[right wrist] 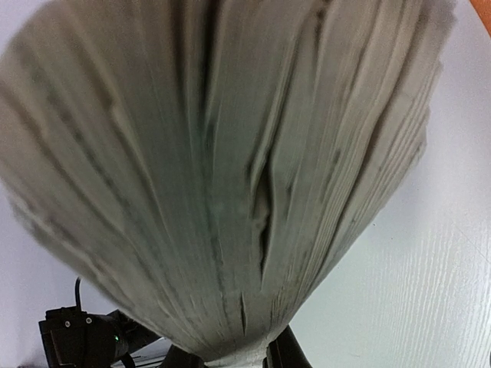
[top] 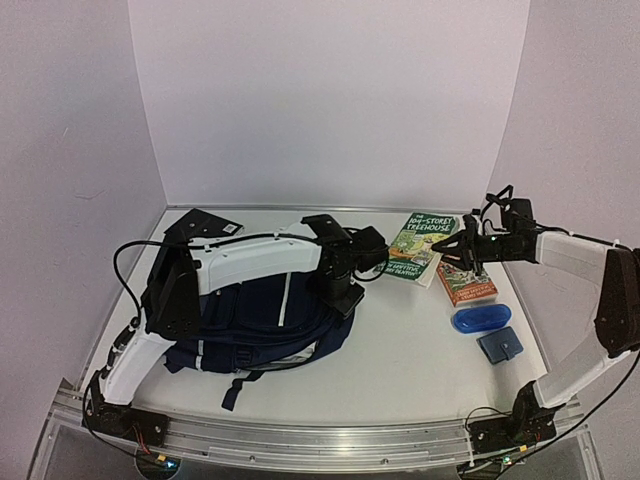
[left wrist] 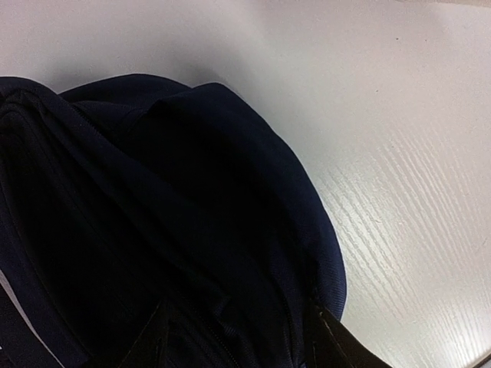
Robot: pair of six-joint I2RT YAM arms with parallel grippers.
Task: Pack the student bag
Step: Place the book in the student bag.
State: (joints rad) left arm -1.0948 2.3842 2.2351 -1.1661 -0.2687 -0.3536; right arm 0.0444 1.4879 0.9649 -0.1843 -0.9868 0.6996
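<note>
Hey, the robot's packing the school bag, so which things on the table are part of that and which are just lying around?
Part of the job: backpack; likely for packing, green book, orange book, blue case, small blue pouch.
Just lying about, it seems: flat black thing at the back left corner.

The student bag [top: 262, 322] with the left arm [top: 250, 258] over it closes the left half of the bench [top: 400, 350]. The middle front part is free. At the right, the right gripper holds up a green book [top: 420, 243]; an orange book [top: 468, 284], a blue pouch [top: 480, 319] and a small blue case [top: 500, 345] lie near each other. Fanned book pages [right wrist: 230, 169] stand out from the right gripper [top: 452, 248].
</note>
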